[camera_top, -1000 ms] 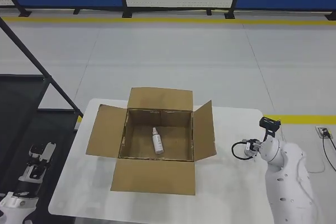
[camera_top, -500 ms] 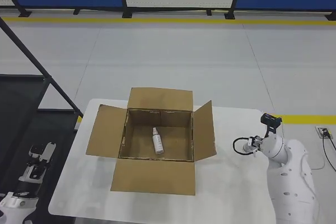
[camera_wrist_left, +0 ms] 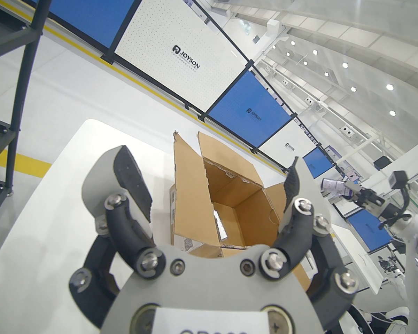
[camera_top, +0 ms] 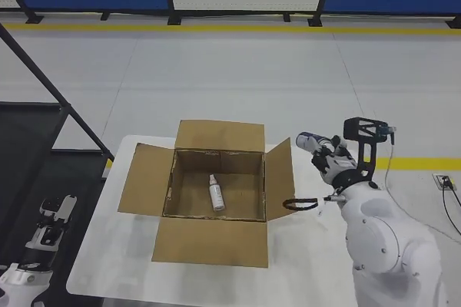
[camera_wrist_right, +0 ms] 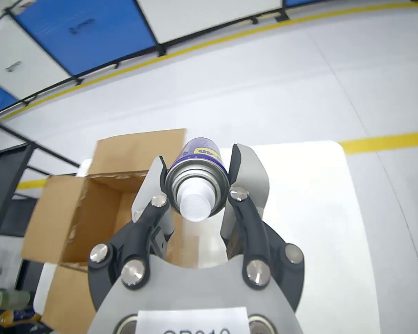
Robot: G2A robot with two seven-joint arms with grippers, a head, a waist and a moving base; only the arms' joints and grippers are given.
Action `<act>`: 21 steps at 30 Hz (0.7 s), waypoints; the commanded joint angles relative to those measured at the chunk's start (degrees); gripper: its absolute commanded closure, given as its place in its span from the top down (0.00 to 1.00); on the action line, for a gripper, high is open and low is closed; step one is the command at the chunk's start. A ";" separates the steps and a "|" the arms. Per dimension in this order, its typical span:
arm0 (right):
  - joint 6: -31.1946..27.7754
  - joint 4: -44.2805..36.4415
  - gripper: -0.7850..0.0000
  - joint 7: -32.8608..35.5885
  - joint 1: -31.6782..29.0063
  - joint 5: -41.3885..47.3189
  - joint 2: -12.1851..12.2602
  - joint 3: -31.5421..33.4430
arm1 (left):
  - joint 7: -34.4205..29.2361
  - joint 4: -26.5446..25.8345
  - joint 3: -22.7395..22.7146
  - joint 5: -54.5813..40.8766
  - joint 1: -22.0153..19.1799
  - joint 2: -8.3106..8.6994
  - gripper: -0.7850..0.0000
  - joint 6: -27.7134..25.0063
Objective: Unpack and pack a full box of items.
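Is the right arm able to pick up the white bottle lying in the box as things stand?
Probably not yet: the right pincer is shut on a spray can. The box stands open with the white bottle lying on its floor, so the way in looks free.

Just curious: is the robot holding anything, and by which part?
The right gripper holds a spray can by its body, near the cap. The left gripper holds nothing.

Right gripper (camera_wrist_right: 198,159) raised, clamped, left gripper (camera_wrist_left: 207,159) spread
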 commanded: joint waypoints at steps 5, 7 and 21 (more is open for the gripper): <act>-4.48 10.59 0.00 3.82 7.15 -2.94 -1.23 -15.64 | 0.00 0.00 0.00 0.00 0.00 0.00 1.00 0.00; -3.82 16.91 0.00 5.26 10.77 -5.23 -2.02 -20.20 | 0.00 0.00 0.00 0.00 0.00 0.00 1.00 0.00; 2.52 59.22 0.00 8.39 29.64 -3.94 -9.51 -35.30 | 0.00 0.00 0.00 0.00 0.00 0.00 1.00 0.00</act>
